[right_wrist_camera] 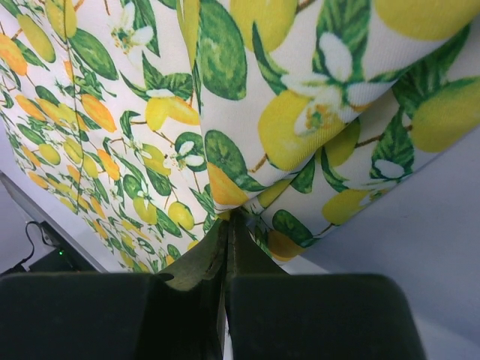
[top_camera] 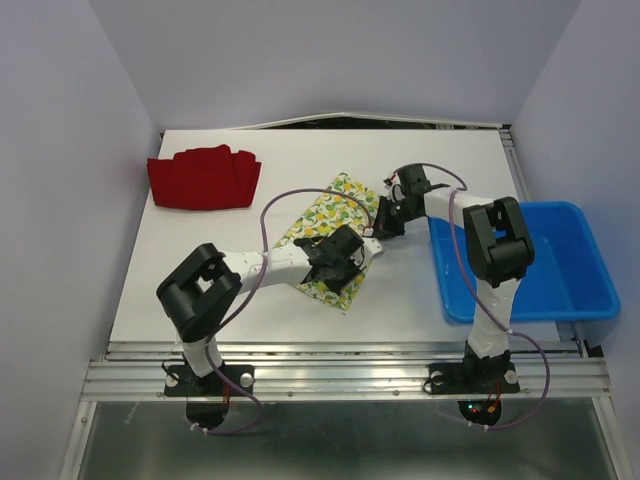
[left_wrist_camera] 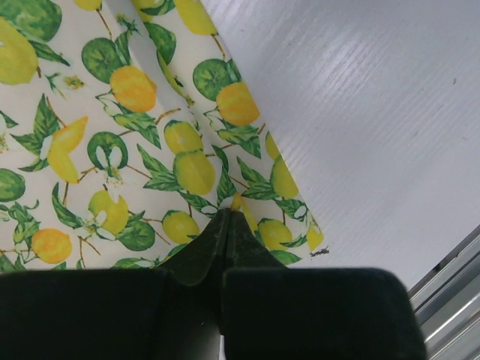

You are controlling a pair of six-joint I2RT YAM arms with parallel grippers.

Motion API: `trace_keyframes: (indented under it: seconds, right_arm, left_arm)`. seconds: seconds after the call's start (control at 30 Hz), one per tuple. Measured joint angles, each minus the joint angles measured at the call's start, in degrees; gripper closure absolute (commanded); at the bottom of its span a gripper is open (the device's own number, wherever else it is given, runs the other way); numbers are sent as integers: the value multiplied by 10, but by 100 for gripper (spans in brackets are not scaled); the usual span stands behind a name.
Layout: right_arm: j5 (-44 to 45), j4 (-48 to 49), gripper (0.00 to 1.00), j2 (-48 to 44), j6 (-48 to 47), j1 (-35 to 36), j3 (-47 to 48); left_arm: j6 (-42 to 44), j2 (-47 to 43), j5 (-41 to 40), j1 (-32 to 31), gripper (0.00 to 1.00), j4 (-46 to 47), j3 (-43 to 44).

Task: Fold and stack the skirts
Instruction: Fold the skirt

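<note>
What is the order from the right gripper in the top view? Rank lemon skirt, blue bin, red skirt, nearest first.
1. lemon skirt: pinched in the right gripper, on its left.
2. blue bin: close on its right.
3. red skirt: far off at the back left.

The right gripper is pinched tight on the edge of the lemon skirt — the cloth bunches up in folds over the white table.

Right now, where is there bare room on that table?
Free: left side of the table, between the red skirt and the near edge, and the back strip behind the lemon skirt. Crowded: around that skirt and the blue bin.
</note>
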Motion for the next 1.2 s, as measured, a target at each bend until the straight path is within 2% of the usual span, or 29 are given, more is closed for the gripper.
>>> trace_keyframes:
  seconds: [0.13,0.17,0.2,0.3,0.43,0.53,0.57,0.63,0.7,0.9,1.1,1.17,1.2]
  right_arm:
    - [-6,4,99,0,0,0,-3]
    - [-6,5,99,0,0,0,-3]
    - [-6,5,99,0,0,0,-4]
    - [-7,6,99,0,0,0,-4]
    - [-8,6,99,0,0,0,-4]
    - [-8,6,99,0,0,0,-4]
    - [-8,6,99,0,0,0,-4]
    - [-8,7,99,-2,-2,0,-6]
    - [-8,9,99,-3,-3,0,-9]
    - [-7,10,99,-6,-4,0,-13]
    - [-7,10,99,-6,-5,0,-13]
    - [-7,10,99,-6,-5,0,-13]
    - [-7,10,99,-6,-5,0,-13]
  left_arm:
    - [-3,10,1,0,100,0,8]
    - [-5,12,3,0,97,-1,10]
    - [-5,15,5,0,81,-2,12]
    - [-11,22,12,0,69,-4,21]
    - [-16,22,12,0,61,-5,23]
    - [-16,21,4,0,60,-10,22]
    - [-16,17,1,0,55,-11,20]
    - [-16,4,-4,0,54,-13,12]
    - [-16,-19,-12,0,49,-19,0]
    - [-15,-68,-19,0,49,-22,-22]
    - [-15,-72,-7,0,49,-24,-41]
    - [-15,-72,-1,0,51,-24,-42]
    - [-15,-72,2,0,57,-24,-43]
